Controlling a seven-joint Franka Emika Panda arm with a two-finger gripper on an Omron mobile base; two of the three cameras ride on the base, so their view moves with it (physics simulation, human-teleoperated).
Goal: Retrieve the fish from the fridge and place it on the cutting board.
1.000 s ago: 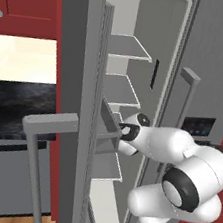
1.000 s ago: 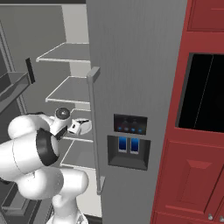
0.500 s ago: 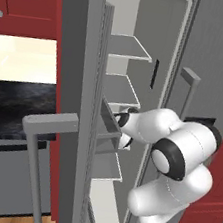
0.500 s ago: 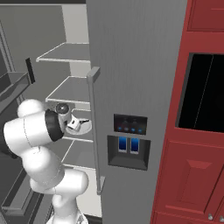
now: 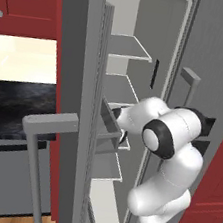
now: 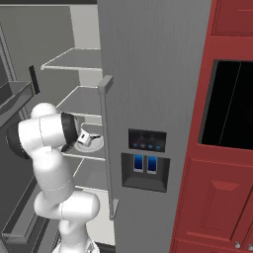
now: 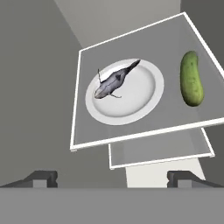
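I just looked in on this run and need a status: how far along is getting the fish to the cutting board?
Done: the fridge door is open and the arm reaches inside. In hand: the gripper hovers open above the shelf, where the fish lies on a white plate beside a cucumber. Left: grasping the fish, lifting it out and setting it on the board.

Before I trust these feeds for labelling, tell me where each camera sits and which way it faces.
Left base view: behind-left of the arm, facing the open fridge; white arm lower right.
Right base view: behind-right, facing the fridge's closed door; arm lower left, end effector over a shelf.
Hand view: on the hand, looking down at the fish on a plate, open fingertips below.
Both base views share fridge and arm.
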